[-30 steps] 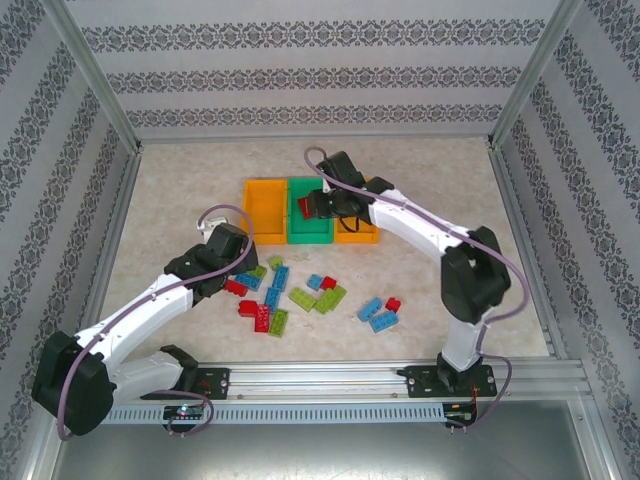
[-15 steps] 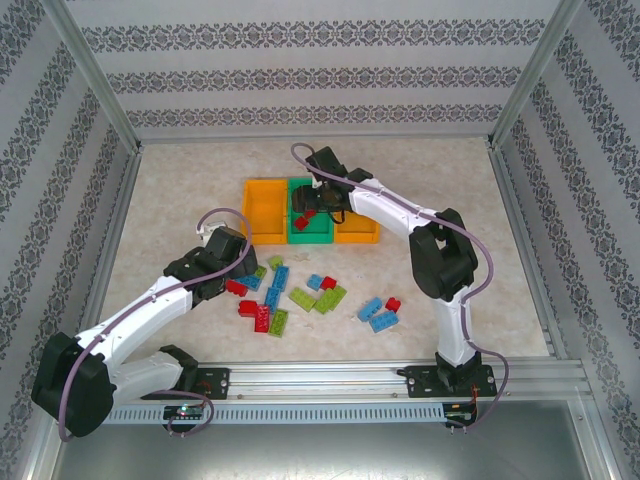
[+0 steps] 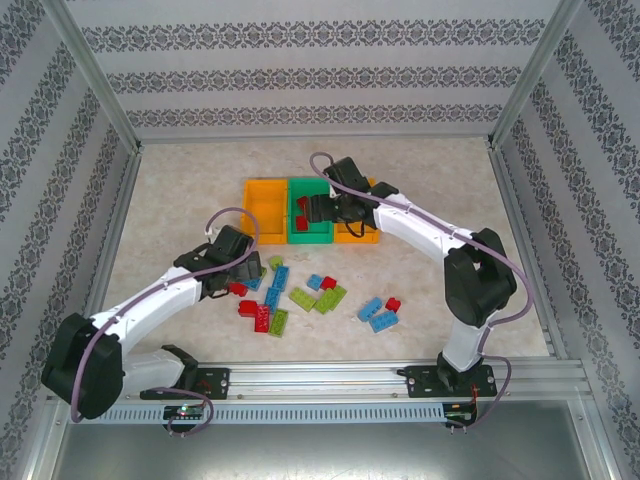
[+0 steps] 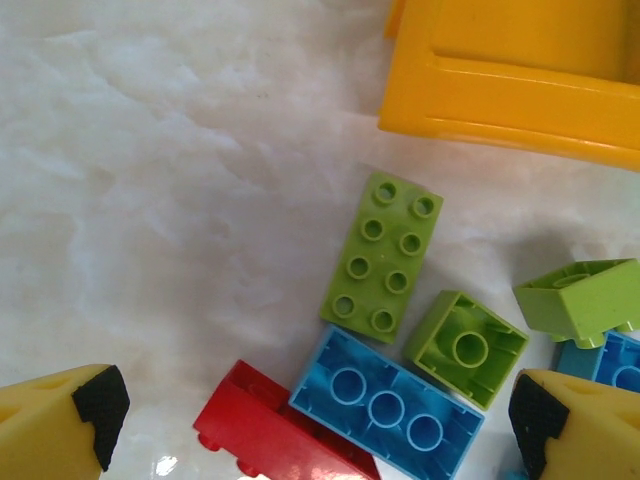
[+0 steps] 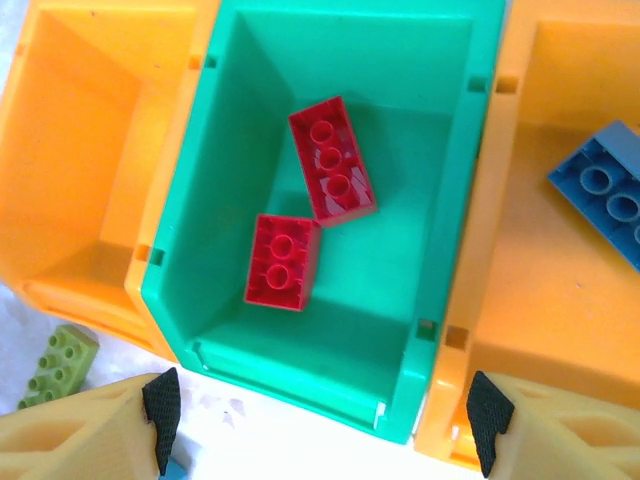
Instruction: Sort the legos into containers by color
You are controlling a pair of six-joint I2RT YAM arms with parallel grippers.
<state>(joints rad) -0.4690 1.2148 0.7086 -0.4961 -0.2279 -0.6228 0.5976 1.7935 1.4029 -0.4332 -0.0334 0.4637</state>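
Note:
The containers sit in a row at mid-table: an orange bin [image 3: 262, 210], a green bin [image 3: 310, 238] and another orange bin [image 3: 357, 236]. My right gripper [image 3: 305, 210] [image 5: 322, 410] hovers open over the green bin [image 5: 300, 375], nothing between its fingers. Two red legos [image 5: 332, 160] [image 5: 283, 262] lie inside it. A blue lego [image 5: 605, 190] lies in the right orange bin [image 5: 530, 300]. My left gripper [image 3: 243, 278] [image 4: 315, 415] hangs open over the loose pile [image 3: 290, 295], above an upturned blue lego [image 4: 388, 405], a red one [image 4: 270, 435] and lime ones [image 4: 383, 257] [image 4: 466, 348].
More legos lie to the right of the pile: two blue ones [image 3: 375, 312] and a red one [image 3: 393, 303]. The left orange bin's corner [image 4: 520, 70] lies just beyond the pile. Metal frame posts and patterned walls enclose the table.
My right gripper has opened and let a red lego fall into the green bin. The left gripper has edged a little toward the pile, still open.

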